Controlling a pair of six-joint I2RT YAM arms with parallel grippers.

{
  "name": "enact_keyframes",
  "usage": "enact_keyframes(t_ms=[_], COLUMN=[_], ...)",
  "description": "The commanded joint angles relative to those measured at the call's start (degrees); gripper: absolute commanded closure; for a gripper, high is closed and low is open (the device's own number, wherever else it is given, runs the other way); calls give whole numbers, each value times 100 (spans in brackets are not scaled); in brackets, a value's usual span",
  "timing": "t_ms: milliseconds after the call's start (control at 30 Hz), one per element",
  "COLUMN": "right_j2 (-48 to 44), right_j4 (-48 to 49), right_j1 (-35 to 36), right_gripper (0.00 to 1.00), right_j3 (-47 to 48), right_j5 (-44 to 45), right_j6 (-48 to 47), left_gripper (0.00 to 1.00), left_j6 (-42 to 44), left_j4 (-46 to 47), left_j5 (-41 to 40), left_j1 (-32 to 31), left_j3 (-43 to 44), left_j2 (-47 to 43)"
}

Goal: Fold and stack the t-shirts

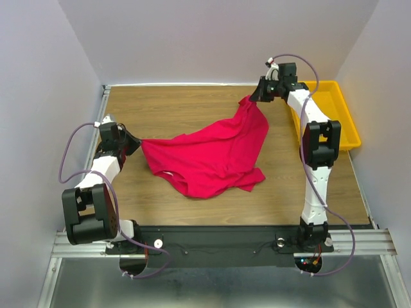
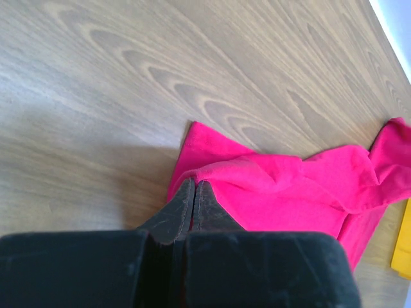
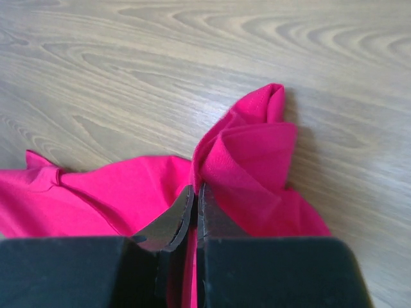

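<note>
Cloth is pinched on both sides of me; my left fingers [image 1: 133,142] are pressed together on an edge of the crimson-pink t-shirt [image 1: 212,154] at the left side of the table [image 1: 180,106], low over the wood; my right fingers [image 1: 255,96] are pressed together on a bunched fold of the same t-shirt at the far right, just beside the yellow tray [image 1: 334,115].

Between the two holds the t-shirt runs slantwise across the middle of the table, from the near left to the far right; it is drawn to a point at each hold; the bulk of it sags toward the near side in loose, rumpled folds, with one rounded hem showing at the near edge of the heap; it is neither spread flat nor folded.

In the left wrist view my left fingers [image 2: 192,196] meet at their tips with a ridge of cloth [image 2: 282,192] against them; a flat corner of the shirt lies on the wood just beyond; a sliver of the tray [image 2: 403,244] shows at the right edge.

In the right wrist view my right fingers [image 3: 194,202] close on a fold [image 3: 250,147] that stands up in a small peak beyond the tips; the rest trails off to the left over the wood grain.
</note>
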Motion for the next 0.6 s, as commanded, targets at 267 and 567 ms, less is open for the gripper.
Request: enact_keyframes(t_ms=[267, 567], right_j2=[215, 489], right_j4=[848, 1368], right_j1=[464, 1397], right_gripper=[99, 28], right_j3=[402, 703], right_j5=[-524, -166], right_j6=[1233, 834], left_gripper=[100, 100], left_j6=[-283, -283], left_j4=[748, 678], left_j5=[230, 256], left_j1=[135, 188], left_j3=[245, 157], left_j2=[108, 205])
